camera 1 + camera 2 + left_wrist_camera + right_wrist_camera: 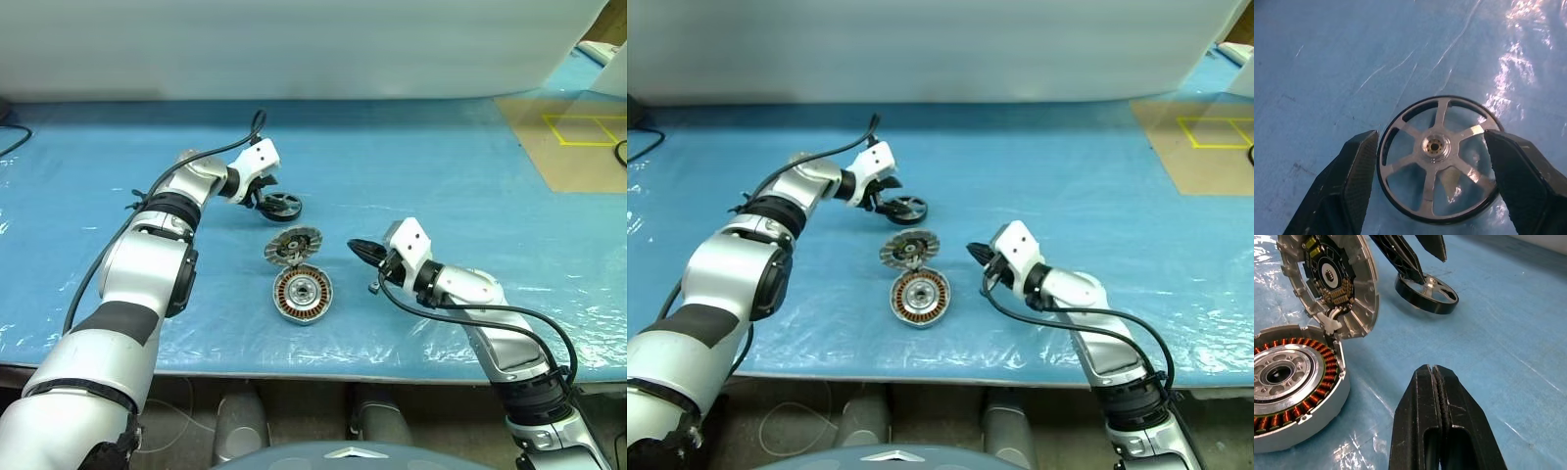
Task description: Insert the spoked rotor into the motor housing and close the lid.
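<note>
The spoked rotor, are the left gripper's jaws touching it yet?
Apart. In the left wrist view the left gripper has its jaws spread either side of the spoked rotor, with a sliver of blue table cover showing beside each jaw.

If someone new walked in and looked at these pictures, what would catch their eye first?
Probably the motor housing near the table's front edge, its copper windings ringing a silver hub, with the hinged lid standing open just behind it. Next, the spoked rotor lying flat on the blue sheet farther back, with the left gripper open on either side of it. The right gripper is shut, off to the housing's right.
</note>
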`<action>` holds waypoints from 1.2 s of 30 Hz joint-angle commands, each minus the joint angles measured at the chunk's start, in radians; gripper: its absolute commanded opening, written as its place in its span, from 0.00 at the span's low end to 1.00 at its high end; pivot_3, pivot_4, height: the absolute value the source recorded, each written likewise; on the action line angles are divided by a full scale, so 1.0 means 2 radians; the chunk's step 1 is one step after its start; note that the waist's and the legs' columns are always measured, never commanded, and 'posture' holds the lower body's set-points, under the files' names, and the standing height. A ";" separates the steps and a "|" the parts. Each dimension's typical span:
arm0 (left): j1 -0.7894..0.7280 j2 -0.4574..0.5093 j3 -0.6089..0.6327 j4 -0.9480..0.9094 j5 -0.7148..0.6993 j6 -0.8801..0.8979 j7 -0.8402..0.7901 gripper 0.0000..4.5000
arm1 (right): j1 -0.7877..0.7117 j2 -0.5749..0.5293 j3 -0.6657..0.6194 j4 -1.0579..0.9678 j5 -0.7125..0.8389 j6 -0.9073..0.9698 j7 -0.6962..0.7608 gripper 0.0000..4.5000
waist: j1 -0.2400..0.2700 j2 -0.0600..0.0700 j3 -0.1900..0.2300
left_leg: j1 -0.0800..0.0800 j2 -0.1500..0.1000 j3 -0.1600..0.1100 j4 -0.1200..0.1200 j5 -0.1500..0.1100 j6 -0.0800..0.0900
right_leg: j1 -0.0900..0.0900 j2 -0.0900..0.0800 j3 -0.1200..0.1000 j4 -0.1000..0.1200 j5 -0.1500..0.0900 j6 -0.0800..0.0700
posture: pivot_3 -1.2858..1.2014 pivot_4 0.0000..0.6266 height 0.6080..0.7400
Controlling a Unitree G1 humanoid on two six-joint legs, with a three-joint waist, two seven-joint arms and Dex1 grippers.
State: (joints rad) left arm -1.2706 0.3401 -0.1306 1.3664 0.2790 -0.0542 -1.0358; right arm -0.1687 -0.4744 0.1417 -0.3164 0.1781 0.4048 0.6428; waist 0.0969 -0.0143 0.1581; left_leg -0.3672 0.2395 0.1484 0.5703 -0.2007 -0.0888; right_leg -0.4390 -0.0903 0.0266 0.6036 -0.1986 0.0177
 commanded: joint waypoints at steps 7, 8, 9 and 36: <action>0.008 -0.011 -0.001 -0.002 0.007 0.001 0.031 0.81 | 0.010 -0.002 -0.013 -0.053 0.019 0.011 0.000 0.00 | 0.001 0.000 0.000 | 0.000 0.000 0.000 0.000 0.000 0.000 | 0.000 0.000 0.000 0.000 0.000 0.000 | 0.52 0.24 1.00; 0.009 -0.012 0.001 -0.002 0.005 0.000 0.033 0.81 | 0.010 -0.002 -0.014 -0.055 0.020 0.012 0.000 0.00 | 0.001 0.000 0.000 | 0.000 0.000 0.000 0.000 0.000 0.000 | 0.000 0.000 0.000 0.000 0.000 0.000 | 0.52 0.24 1.00; 0.010 -0.014 0.002 -0.002 0.005 0.000 0.034 0.81 | 0.010 -0.002 -0.014 -0.056 0.020 0.013 -0.001 0.00 | 0.001 0.000 0.000 | 0.000 0.000 0.000 0.000 0.000 0.000 | 0.000 0.000 0.000 0.000 0.000 0.000 | 0.52 0.24 1.00; -0.001 0.005 0.032 -0.008 -0.019 0.013 -0.024 0.40 | 0.011 -0.010 -0.020 -0.055 0.030 0.009 0.018 0.00 | 0.001 0.000 0.000 | 0.001 0.000 0.000 0.001 0.000 0.000 | 0.001 0.000 0.000 0.000 -0.001 -0.001 | 0.52 0.24 1.00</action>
State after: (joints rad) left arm -1.2431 0.3374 -0.0890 1.3662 0.2673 -0.0187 -1.0572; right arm -0.1360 -0.4840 0.1291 -0.3980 0.2109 0.4444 0.6632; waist 0.0987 -0.0145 0.1583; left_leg -0.3661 0.2391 0.1482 0.5713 -0.2007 -0.0887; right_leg -0.4375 -0.0908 0.0269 0.6033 -0.1993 0.0169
